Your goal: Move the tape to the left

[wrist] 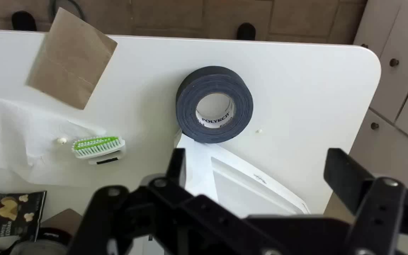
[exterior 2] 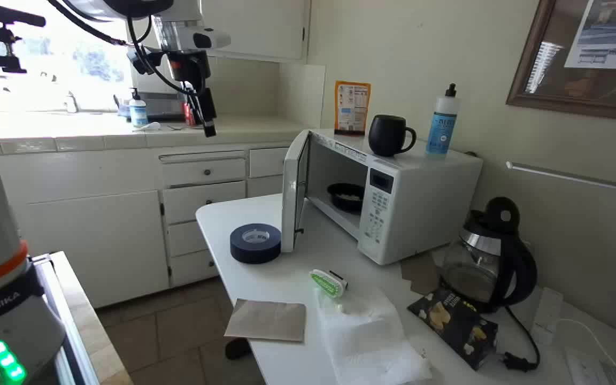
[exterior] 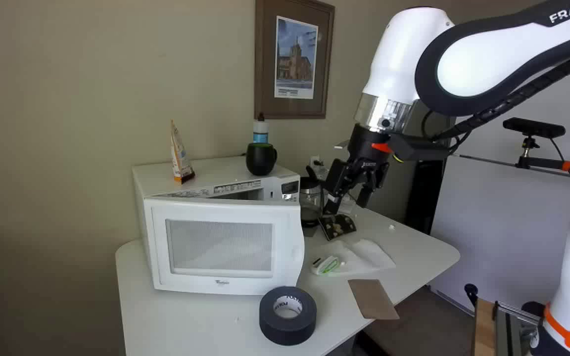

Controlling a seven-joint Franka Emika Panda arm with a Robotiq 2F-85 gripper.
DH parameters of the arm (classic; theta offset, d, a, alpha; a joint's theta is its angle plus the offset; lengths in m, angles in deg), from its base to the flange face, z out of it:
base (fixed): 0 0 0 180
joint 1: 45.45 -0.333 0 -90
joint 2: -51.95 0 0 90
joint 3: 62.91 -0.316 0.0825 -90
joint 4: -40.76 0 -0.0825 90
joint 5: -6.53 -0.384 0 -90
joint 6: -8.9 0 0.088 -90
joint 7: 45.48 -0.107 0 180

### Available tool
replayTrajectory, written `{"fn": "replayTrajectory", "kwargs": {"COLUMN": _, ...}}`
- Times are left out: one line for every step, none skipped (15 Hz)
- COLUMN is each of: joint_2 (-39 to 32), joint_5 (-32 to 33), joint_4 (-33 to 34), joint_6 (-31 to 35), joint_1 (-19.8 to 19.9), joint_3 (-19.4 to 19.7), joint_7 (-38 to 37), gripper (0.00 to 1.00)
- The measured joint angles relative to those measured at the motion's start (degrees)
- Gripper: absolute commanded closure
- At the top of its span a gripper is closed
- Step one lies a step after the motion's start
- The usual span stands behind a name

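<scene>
A smooth white table [wrist: 306,85] is backed by a beige wall [exterior: 67,123]; ring-shaped tape [exterior 2: 255,250] is laid near the opposite edge. The gripper [wrist: 259,164] is spread, jaws apart.

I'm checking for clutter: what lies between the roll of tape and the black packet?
The brush lies between the tape and the black packet in all three views; part of the white sheet does too, in the wrist view.

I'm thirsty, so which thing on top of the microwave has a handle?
Only the black mug; the orange-and-white pouch and blue-labelled bottle show none.
</scene>
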Motion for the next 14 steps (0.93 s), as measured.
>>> {"fn": "replayTrajectory", "kwargs": {"joint_2": 0.0, "joint_5": 0.0, "joint_4": 0.0, "joint_6": 0.0, "joint_1": 0.0, "joint_3": 0.0, "joint_7": 0.0, "gripper": 0.0}}
{"fn": "replayTrajectory", "kwargs": {"joint_2": 0.0, "joint_5": 0.0, "joint_4": 0.0, "joint_6": 0.0, "joint_1": 0.0, "joint_3": 0.0, "joint_7": 0.0, "gripper": 0.0}}
{"fn": "replayTrajectory", "kwargs": {"joint_2": 0.0, "joint_5": 0.0, "joint_4": 0.0, "joint_6": 0.0, "joint_1": 0.0, "joint_3": 0.0, "joint_7": 0.0, "gripper": 0.0}}
{"fn": "replayTrajectory", "kwargs": {"joint_2": 0.0, "joint_5": 0.0, "joint_4": 0.0, "joint_6": 0.0, "joint_1": 0.0, "joint_3": 0.0, "joint_7": 0.0, "gripper": 0.0}}
{"fn": "replayTrajectory", "kwargs": {"joint_2": 0.0, "joint_5": 0.0, "joint_4": 0.0, "joint_6": 0.0, "joint_1": 0.0, "joint_3": 0.0, "joint_7": 0.0, "gripper": 0.0}}
{"fn": "replayTrajectory", "kwargs": {"joint_2": 0.0, "joint_5": 0.0, "joint_4": 0.0, "joint_6": 0.0, "joint_1": 0.0, "joint_3": 0.0, "joint_7": 0.0, "gripper": 0.0}}
{"fn": "replayTrajectory", "kwargs": {"joint_2": 0.0, "joint_5": 0.0, "joint_4": 0.0, "joint_6": 0.0, "joint_1": 0.0, "joint_3": 0.0, "joint_7": 0.0, "gripper": 0.0}}
{"fn": "replayTrajectory", "kwargs": {"joint_2": 0.0, "joint_5": 0.0, "joint_4": 0.0, "joint_6": 0.0, "joint_1": 0.0, "joint_3": 0.0, "joint_7": 0.0, "gripper": 0.0}}
{"fn": "replayTrajectory", "kwargs": {"joint_2": 0.0, "joint_5": 0.0, "joint_4": 0.0, "joint_6": 0.0, "joint_1": 0.0, "joint_3": 0.0, "joint_7": 0.0, "gripper": 0.0}}
{"fn": "replayTrajectory", "kwargs": {"joint_2": 0.0, "joint_5": 0.03, "joint_4": 0.01, "joint_6": 0.0, "joint_1": 0.0, "joint_3": 0.01, "joint_7": 0.0, "gripper": 0.0}}
{"fn": "replayTrajectory", "kwargs": {"joint_2": -0.12, "joint_5": 0.27, "joint_4": 0.05, "joint_6": 0.0, "joint_1": 0.16, "joint_3": -0.07, "joint_7": -0.45, "gripper": 0.0}}
{"fn": "replayTrajectory", "kwargs": {"joint_2": -0.58, "joint_5": 0.58, "joint_4": 0.07, "joint_6": 0.0, "joint_1": 0.56, "joint_3": -0.45, "joint_7": -1.62, "gripper": 0.0}}
{"fn": "replayTrajectory", "kwargs": {"joint_2": -1.46, "joint_5": 0.76, "joint_4": 0.0, "joint_6": 0.03, "joint_1": 0.95, "joint_3": -1.07, "joint_7": -3.05, "gripper": 0.0}}
{"fn": "replayTrajectory", "kwargs": {"joint_2": -2.78, "joint_5": 0.9, "joint_4": -0.16, "joint_6": 0.31, "joint_1": 1.38, "joint_3": -1.93, "joint_7": -4.78, "gripper": 0.0}}
